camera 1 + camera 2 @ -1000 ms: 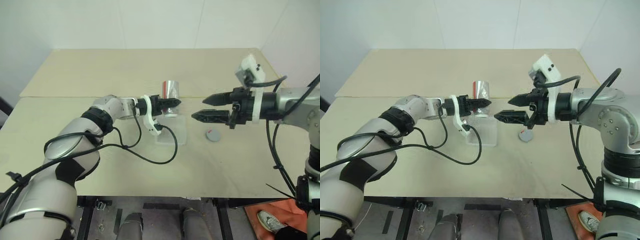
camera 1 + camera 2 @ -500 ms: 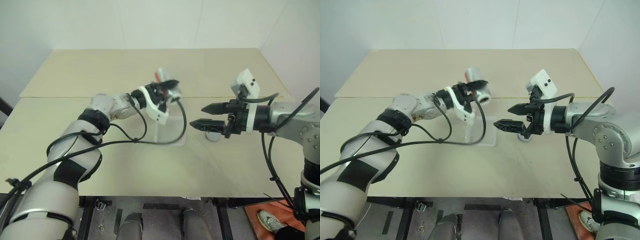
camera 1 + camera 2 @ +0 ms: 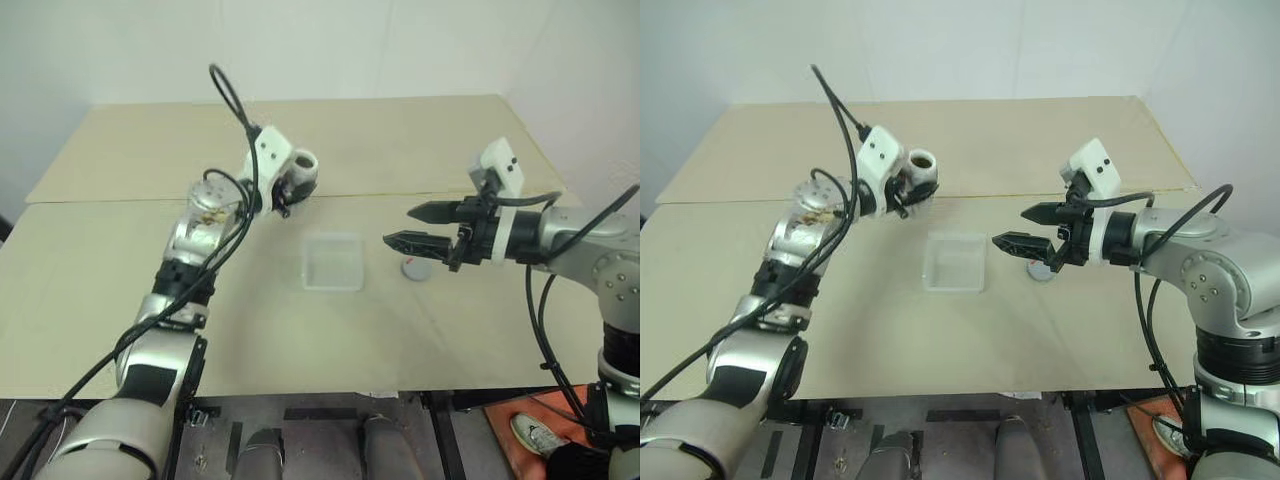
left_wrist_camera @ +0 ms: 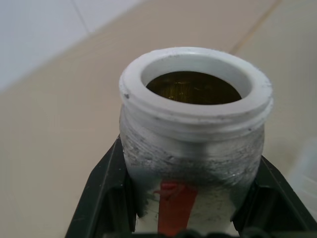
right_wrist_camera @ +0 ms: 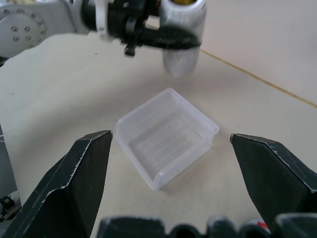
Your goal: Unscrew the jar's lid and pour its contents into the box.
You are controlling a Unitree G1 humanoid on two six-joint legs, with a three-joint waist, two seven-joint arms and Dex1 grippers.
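L arm moved open jar (image 3: 923, 175) away from box (image 3: 956, 263); R gripper (image 3: 1021, 227) open.

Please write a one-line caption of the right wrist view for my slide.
Open right end effector frames the empty box; beyond, left end effector holds the uncapped jar.

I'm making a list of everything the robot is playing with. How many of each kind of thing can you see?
Jars: 1, the open jar held up in the left gripper.
Lids: 1, the grey lid lying on the table.
Boxes: 1, the see-through box on the table.
Grippers: 2, the left one and the right gripper, open and holding nothing.
Total: 5
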